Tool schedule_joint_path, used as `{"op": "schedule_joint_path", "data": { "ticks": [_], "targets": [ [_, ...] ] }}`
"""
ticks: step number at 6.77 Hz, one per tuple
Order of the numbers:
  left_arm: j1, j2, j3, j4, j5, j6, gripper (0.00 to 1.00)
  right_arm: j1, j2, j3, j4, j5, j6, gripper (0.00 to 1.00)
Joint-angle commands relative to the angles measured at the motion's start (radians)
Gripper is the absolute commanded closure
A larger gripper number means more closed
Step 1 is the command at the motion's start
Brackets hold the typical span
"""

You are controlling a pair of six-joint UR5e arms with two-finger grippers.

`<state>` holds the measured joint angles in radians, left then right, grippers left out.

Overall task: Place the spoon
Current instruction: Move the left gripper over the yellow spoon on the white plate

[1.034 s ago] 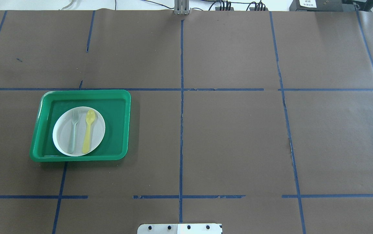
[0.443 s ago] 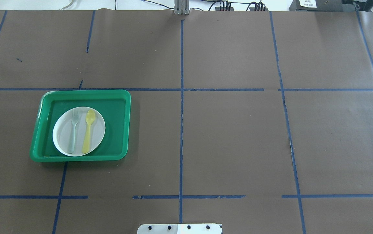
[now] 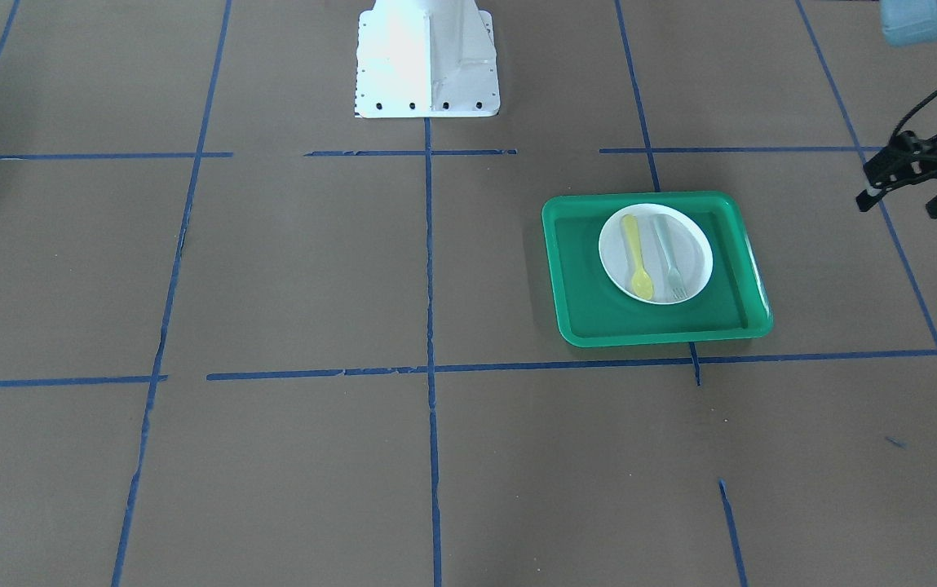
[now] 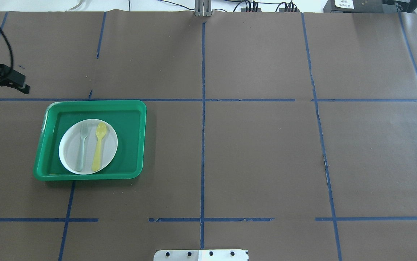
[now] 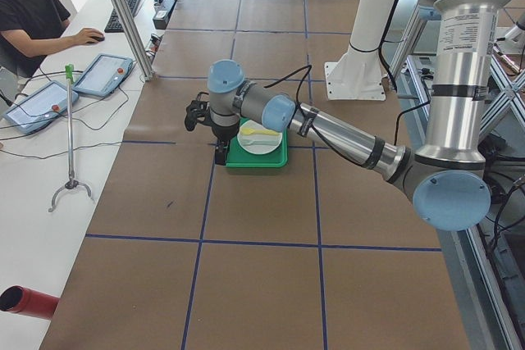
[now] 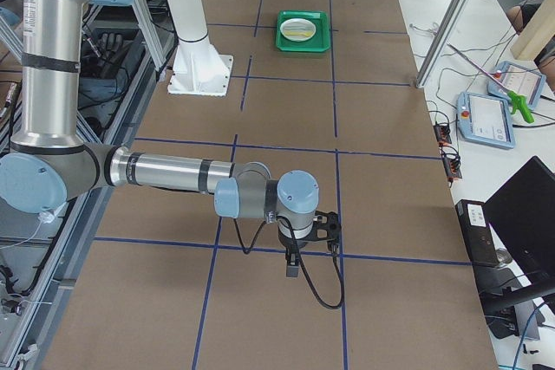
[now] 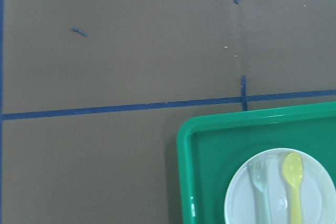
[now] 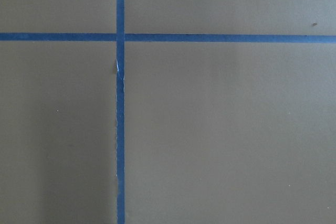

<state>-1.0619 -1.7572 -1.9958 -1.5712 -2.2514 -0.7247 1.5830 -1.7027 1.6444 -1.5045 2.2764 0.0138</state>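
On the white plate (image 4: 69, 154), the spoon (image 4: 98, 146) lies beside the fork (image 4: 82, 145).

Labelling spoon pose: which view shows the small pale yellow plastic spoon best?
Overhead exterior: pale yellow plastic spoon whole, unobstructed. Front-facing shows it smaller; left wrist crops its handle; side views tiny; right wrist nothing.

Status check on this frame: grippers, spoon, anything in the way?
Left gripper jaws open, empty, clear of the tray. Right gripper far off, jaws unreadable. Spoon lies on plate beside fork. Nothing covers it.
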Motion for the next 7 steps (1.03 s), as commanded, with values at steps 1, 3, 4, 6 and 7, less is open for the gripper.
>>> {"op": "schedule_joint_path", "data": {
  "ticks": [1,3,4,6,7],
  "targets": [
    [0.147,-0.089,0.046,-0.001,0.065,-0.164,0.0,0.0,0.0,0.0,0.0,0.0,0.0,0.0],
    [0.255,-0.102,0.141,-0.1,0.128,-0.254,0.0,0.0,0.0,0.0,0.0,0.0,0.0,0.0],
    [0.288,-0.094,0.208,-0.227,0.134,-0.325,0.0,0.0,0.0,0.0,0.0,0.0,0.0,0.0],
    [0.336,-0.093,0.261,-0.271,0.151,-0.344,0.06,0.0,0.0,0.0,0.0,0.0,0.0,0.0],
    [0.342,-0.094,0.264,-0.271,0.15,-0.349,0.17,0.0,0.0,0.0,0.0,0.0,0.0,0.0]
  ]
}}
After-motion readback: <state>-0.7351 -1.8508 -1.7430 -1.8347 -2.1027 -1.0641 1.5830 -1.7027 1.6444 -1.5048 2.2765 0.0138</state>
